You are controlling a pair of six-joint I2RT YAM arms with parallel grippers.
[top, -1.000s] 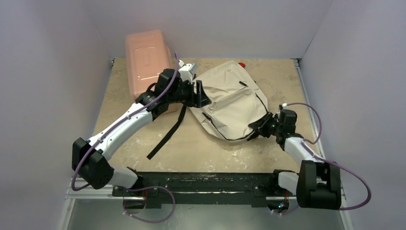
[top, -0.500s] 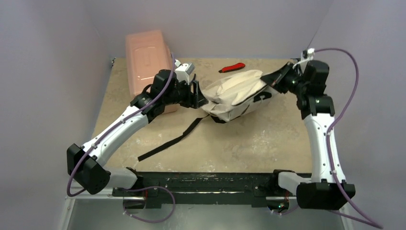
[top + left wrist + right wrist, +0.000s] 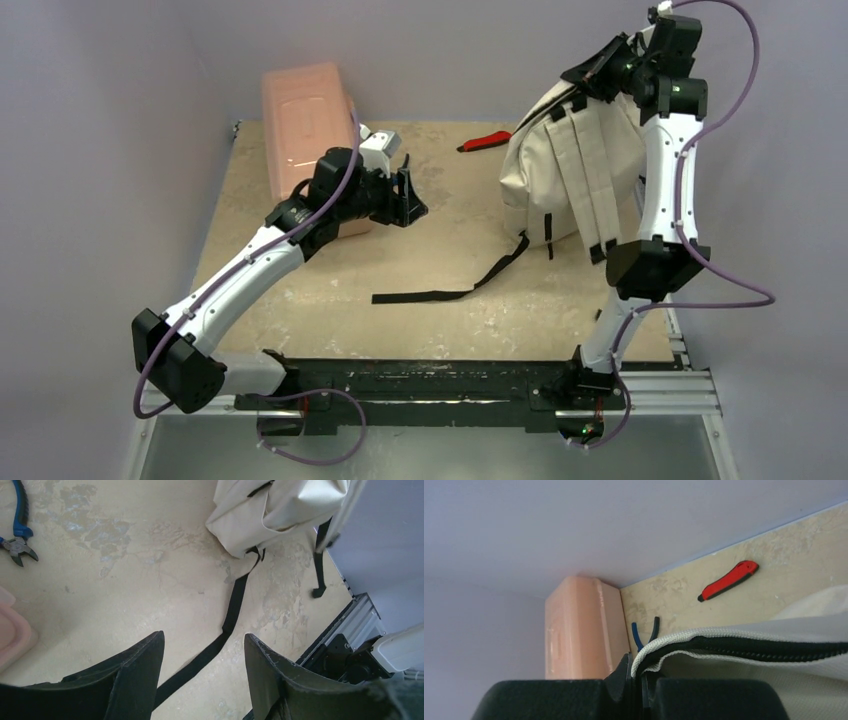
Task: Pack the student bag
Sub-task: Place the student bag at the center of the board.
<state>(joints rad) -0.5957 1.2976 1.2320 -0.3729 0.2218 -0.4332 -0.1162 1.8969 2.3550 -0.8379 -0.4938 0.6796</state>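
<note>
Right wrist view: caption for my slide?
Right pincer clamps the student bag at its zipper edge; pink box and red cutter sit beyond.

Soft overhead light is filling every view — shadows on the desk are lying faint. The jaws themselves are blurring dark — beyond them detail is reading sharp.

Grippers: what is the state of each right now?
Left gripper: open, holding nothing.
Right gripper: shut on the zippered edge of the bag, which hangs from it.
</note>
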